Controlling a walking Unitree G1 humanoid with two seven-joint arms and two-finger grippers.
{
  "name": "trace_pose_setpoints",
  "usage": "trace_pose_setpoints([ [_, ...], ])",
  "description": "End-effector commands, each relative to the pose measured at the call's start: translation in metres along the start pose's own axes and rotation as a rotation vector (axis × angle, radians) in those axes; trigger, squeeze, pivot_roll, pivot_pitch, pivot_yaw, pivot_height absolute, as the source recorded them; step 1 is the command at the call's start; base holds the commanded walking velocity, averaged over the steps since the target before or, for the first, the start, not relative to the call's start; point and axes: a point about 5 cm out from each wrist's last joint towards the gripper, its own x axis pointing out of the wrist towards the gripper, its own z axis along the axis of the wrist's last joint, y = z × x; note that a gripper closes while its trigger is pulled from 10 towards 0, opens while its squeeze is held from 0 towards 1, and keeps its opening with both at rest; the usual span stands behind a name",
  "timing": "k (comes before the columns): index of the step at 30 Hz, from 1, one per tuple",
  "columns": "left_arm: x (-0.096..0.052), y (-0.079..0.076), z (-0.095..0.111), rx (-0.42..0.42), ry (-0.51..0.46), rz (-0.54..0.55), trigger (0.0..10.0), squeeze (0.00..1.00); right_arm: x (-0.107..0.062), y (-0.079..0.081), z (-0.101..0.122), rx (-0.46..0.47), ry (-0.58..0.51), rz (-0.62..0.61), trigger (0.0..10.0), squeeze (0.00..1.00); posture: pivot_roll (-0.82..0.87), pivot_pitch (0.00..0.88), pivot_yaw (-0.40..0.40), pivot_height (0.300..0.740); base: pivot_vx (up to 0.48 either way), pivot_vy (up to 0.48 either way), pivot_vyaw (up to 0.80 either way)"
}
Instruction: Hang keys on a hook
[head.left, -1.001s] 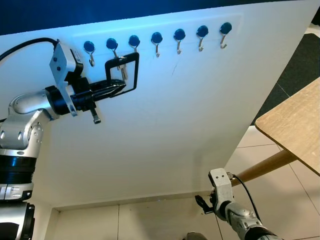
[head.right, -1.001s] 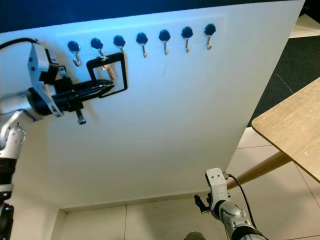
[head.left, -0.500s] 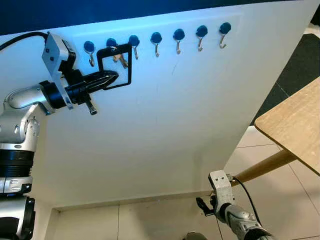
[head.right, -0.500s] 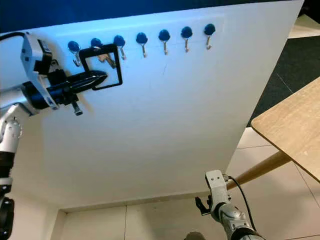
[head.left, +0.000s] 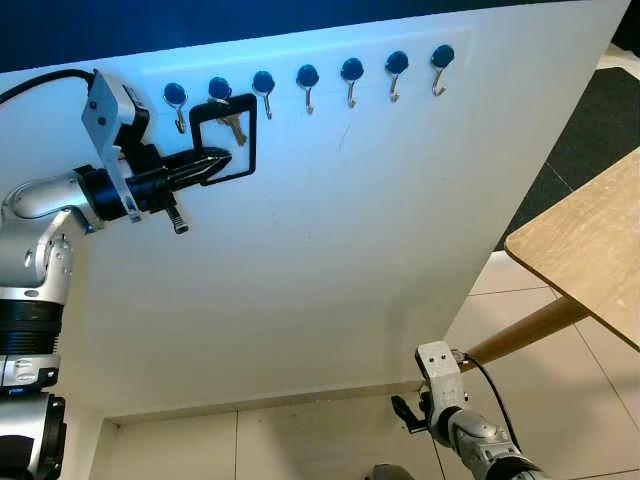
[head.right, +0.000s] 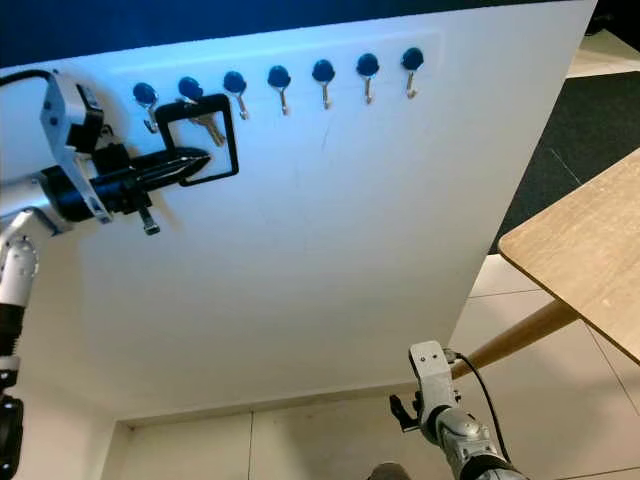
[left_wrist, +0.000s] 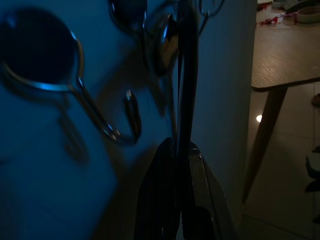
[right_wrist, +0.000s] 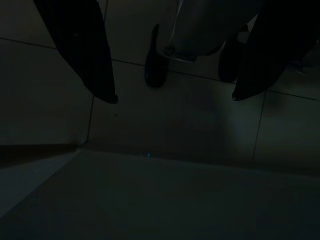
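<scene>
The left gripper (head.left: 222, 161) is raised to the row of hooks on the white wall (head.left: 380, 220), its jaws pinched tight on the lower side of a black square loop (head.left: 225, 139) from which the keys (head.left: 234, 127) dangle; the loop's upper edge sits right at the second hook (head.left: 220, 93) from the left, over or just against it, and whether it has actually caught I cannot tell; the left wrist view shows the closed fingers (left_wrist: 165, 200) gripping the thin black strip edge-on, with a curved metal hook close beside it.

To do this step well, I judge the loop's top bar should be carried clear over the hook's tip and then lowered until the bar settles in the curve; the jaws ought to let go only once the weight hangs from the hook, and draw back straight, away from the wall, so the fingers do not drag the loop off again; the neighbouring hooks are near, so little sideways drift is allowed.

The right gripper (right_wrist: 172, 97) hangs low with its jaws spread apart and holding nothing, above a tiled floor (head.left: 300, 450).

The wall carries seven blue-knobbed hooks beneath a dark blue band; a wooden tabletop (head.left: 585, 245) on a slanted leg stands to the right.
</scene>
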Motion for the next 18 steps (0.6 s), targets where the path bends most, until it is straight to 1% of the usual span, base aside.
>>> trace_pose_setpoints([
  [1,-0.009,0.0004,-0.0083,-0.006,0.089,0.001,10.0,0.0,0.0001,0.0033,-0.0036,-0.001,0.01,0.004,10.0,0.0,-0.1,0.109,0.102,0.74,0.0,0.0,0.0],
  [7,-0.0085,-0.0039,-0.0148,-0.013,0.115,-0.023,10.0,0.0,0.0005,0.0033,-0.0026,-0.006,0.01,0.004,10.0,0.0,-0.1,0.109,0.102,0.74,0.0,0.0,0.0],
  [18,-0.0083,-0.006,-0.0167,-0.01,0.128,-0.038,10.0,0.0,0.001,0.004,-0.0014,-0.011,0.009,0.007,10.0,0.0,-0.1,0.108,0.101,0.74,0.0,0.0,0.0],
])
